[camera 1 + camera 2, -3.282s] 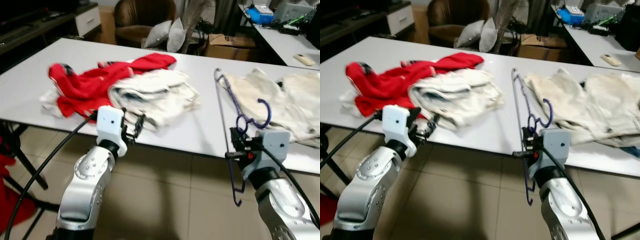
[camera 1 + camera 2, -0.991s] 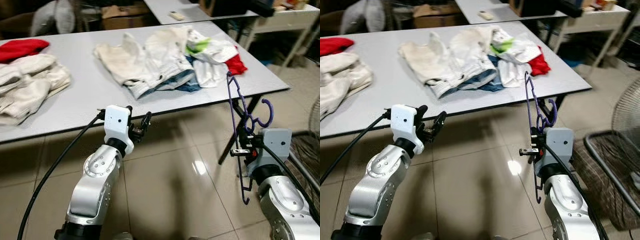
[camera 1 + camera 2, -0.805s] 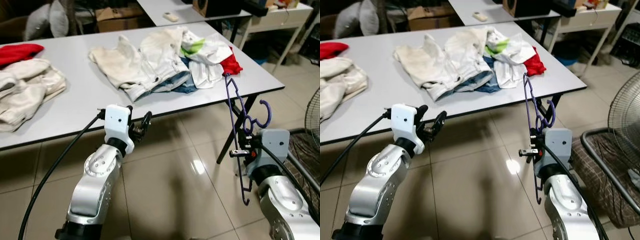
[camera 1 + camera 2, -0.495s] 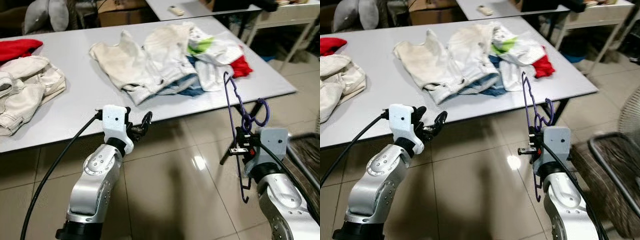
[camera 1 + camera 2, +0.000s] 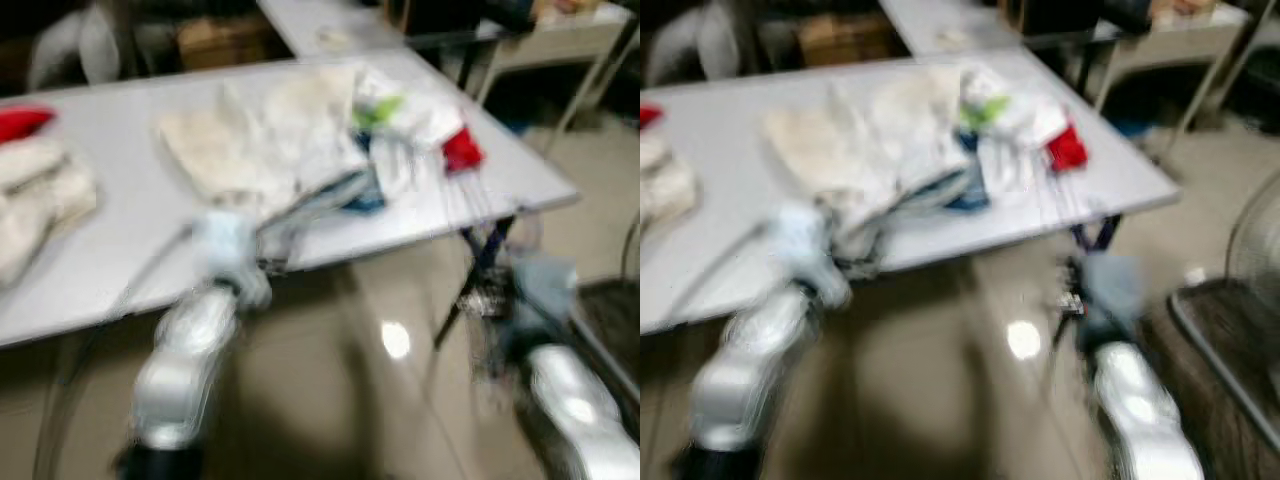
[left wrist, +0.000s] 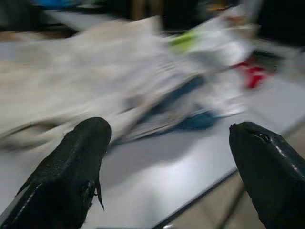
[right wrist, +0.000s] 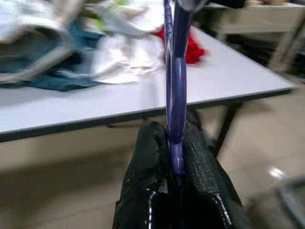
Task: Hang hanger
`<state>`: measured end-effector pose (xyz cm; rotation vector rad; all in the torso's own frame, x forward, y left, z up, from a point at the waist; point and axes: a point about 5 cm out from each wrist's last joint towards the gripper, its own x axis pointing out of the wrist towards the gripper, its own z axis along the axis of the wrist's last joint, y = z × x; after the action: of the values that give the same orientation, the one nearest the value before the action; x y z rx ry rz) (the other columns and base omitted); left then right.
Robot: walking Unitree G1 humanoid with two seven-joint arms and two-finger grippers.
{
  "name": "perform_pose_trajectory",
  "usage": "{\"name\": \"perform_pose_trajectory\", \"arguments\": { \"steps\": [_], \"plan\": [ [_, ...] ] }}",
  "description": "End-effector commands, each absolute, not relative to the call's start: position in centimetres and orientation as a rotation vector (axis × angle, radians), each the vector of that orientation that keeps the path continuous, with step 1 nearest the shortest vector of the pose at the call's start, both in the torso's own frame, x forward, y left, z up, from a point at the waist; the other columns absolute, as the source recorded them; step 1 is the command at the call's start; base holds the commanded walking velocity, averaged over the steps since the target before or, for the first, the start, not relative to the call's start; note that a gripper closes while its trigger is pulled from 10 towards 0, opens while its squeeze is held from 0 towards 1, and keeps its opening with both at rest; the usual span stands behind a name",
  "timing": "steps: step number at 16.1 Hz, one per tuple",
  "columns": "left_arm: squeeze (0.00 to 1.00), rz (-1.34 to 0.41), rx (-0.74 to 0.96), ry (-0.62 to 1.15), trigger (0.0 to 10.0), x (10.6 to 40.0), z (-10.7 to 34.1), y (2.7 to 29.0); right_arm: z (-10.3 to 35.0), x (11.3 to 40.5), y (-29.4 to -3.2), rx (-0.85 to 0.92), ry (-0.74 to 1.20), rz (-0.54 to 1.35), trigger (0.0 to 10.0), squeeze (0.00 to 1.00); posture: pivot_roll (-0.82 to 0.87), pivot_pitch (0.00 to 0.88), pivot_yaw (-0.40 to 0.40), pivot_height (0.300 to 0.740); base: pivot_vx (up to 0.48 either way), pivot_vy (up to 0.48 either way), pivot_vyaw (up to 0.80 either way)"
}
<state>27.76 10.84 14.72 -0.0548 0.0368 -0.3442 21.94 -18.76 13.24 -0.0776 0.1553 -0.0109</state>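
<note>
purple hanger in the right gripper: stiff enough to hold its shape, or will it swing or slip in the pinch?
The purple hanger is a thin bar, likely stiff and light. The right gripper pinches it at one narrow spot between its black fingers, so it could pivot or swing as the robot walks. Its smooth look hints it may slip.

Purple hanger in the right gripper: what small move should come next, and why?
Probably keep the right gripper clamped on the purple hanger and let the head views steady: they are blurred, and only the table of clothes shows, no rail to hang it on.
</note>
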Motion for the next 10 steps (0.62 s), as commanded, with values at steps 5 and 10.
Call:
{"name": "perform_pose_trajectory", "arguments": {
  "steps": [5,10],
  "plan": [
    [1.0,-0.294,-0.018,0.029,10.0,28.0,14.8,12.4,14.0,22.2,-17.4,-0.065,0.106,0.053,10.0,0.0,0.01,0.046,0.028,0.74,0.346,0.0,0.0],
    [0.47,-0.295,0.089,0.038,10.0,28.4,14.5,13.0,14.0,22.3,-16.5,-0.056,0.087,0.111,10.0,0.0,0.03,0.036,0.038,0.74,0.203,0.0,0.0]
  ]
}}
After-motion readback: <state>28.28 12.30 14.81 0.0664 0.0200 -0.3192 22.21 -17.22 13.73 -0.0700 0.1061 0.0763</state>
